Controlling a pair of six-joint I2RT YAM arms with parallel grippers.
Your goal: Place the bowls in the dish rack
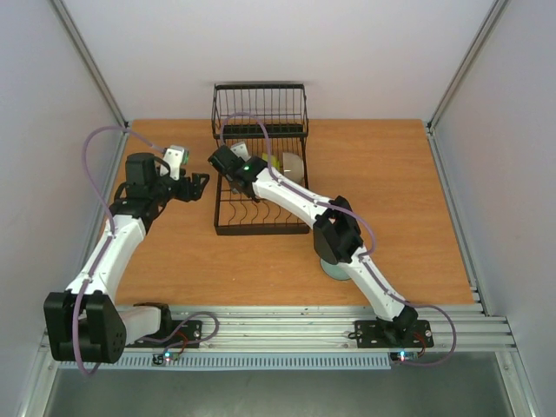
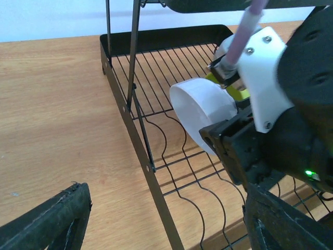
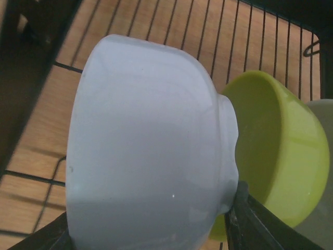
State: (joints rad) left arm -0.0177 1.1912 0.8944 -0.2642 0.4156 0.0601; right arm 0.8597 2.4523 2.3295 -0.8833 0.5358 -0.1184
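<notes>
Nothing legible anywhere: no text, label, brand, number or sign. Plain, unmarked glaze on the white bowl (image 3: 145,140) clamped in the right gripper (image 3: 156,232), likewise on the yellow-green bowl (image 3: 276,156) just beyond its fingertips. Behind that gripper, only a wordless green light (image 2: 310,172).

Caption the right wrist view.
Right tool holds a white bowl on its side in the dish rack, next to a yellow-green bowl.
</notes>
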